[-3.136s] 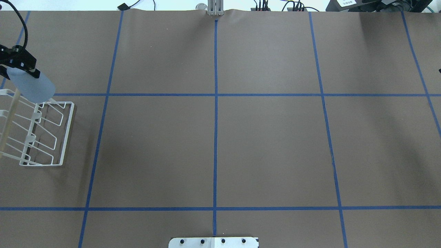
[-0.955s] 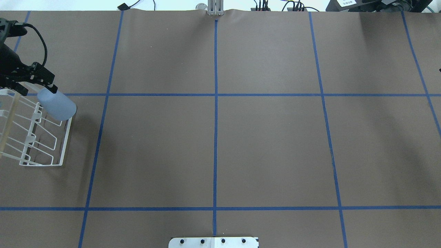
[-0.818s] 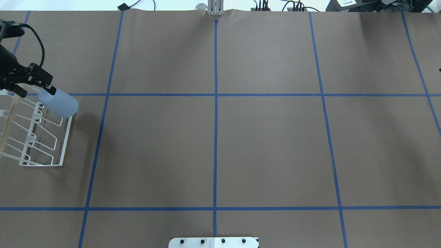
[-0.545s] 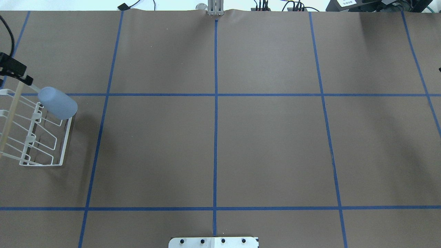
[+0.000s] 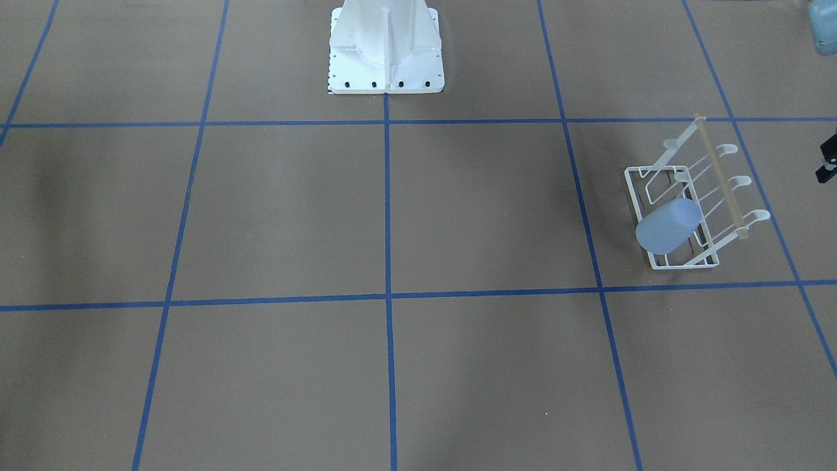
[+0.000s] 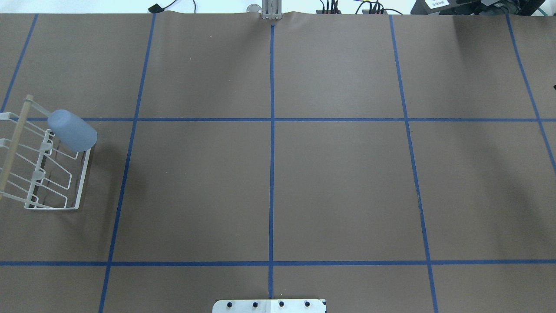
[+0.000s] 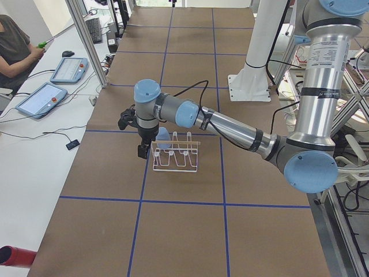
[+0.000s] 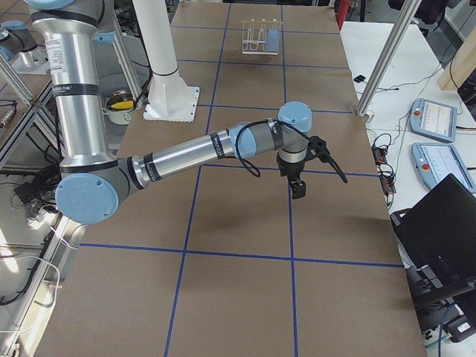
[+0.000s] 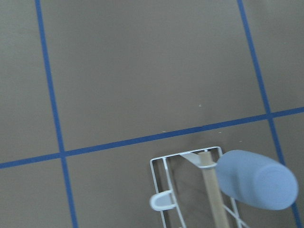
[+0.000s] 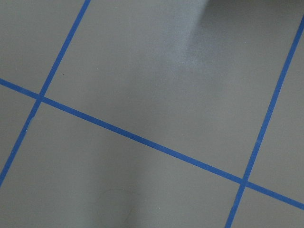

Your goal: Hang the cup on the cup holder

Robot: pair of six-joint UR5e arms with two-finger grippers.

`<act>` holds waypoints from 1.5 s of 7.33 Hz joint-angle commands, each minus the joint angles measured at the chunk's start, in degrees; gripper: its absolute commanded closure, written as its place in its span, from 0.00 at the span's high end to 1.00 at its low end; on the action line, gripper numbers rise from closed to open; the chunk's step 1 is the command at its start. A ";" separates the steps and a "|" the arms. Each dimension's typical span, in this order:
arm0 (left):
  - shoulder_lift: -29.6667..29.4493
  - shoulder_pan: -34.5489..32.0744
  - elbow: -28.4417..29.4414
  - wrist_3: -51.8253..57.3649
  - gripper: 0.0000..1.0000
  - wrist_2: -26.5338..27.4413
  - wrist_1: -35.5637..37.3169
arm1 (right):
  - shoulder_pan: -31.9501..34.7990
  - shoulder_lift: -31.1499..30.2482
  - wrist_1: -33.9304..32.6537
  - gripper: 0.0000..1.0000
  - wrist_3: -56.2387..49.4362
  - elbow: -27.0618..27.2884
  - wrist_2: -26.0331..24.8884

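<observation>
The overhead edge cuts the cup holder (image 6: 39, 174); the left hand (image 7: 142, 151) is out of frame.

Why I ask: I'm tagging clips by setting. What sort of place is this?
Probably a robotics lab: a left arm and right arm reach over a table gridded with blue tape, and an operator is at a side desk with control tablets.

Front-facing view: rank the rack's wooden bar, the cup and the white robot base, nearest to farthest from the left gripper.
1. The wooden bar, on the cup holder's side facing the left gripper at the right edge.
2. The cup, on the holder's opposite side.
3. The white robot base, top centre, far off.
</observation>
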 commanded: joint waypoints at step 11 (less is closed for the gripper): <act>2.53 -4.78 4.99 3.25 0.99 -0.69 -5.51 | 1.76 -2.74 -1.41 1.00 0.99 3.92 0.51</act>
